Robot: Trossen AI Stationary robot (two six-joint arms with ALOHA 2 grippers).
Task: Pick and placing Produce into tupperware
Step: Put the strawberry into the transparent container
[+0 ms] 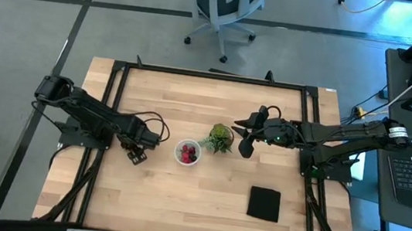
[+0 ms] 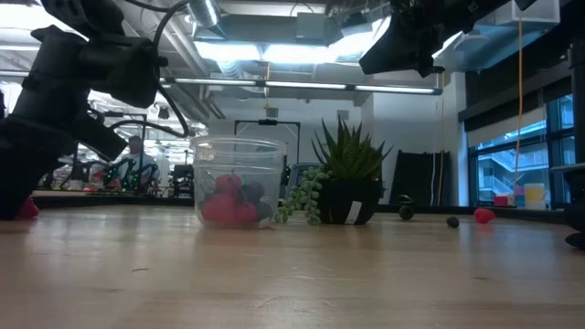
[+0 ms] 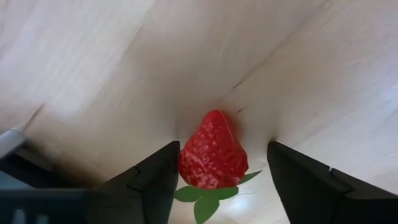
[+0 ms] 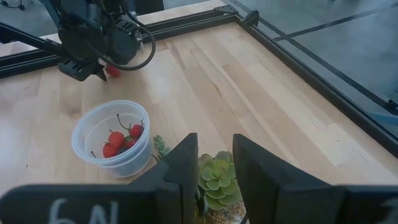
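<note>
A red strawberry (image 3: 212, 152) with green leaves lies on the wooden table, between the two fingers of my left gripper (image 3: 224, 177). That gripper is open and points down at the table's left (image 1: 137, 154). The round translucent tupperware (image 1: 188, 152) stands at mid-table and holds several red and dark pieces (image 4: 121, 140). My right gripper (image 1: 244, 134) hangs above the green plant (image 1: 220, 138). Its fingers (image 4: 183, 168) stand a narrow gap apart with nothing between them. My left gripper comes at the strawberry from above, pointing down, one finger on each side. One finger (image 3: 163, 174) lies against the strawberry's side (image 3: 183, 163). The other finger (image 3: 292, 174) stands apart from it. The strawberry lies on the table.
A flat black square (image 1: 264, 203) lies at the near right. In the low view, two small dark pieces (image 2: 406, 212) and a red one (image 2: 483, 216) lie on the table beyond the plant (image 2: 347, 183). A black frame (image 1: 210, 75) runs round the table.
</note>
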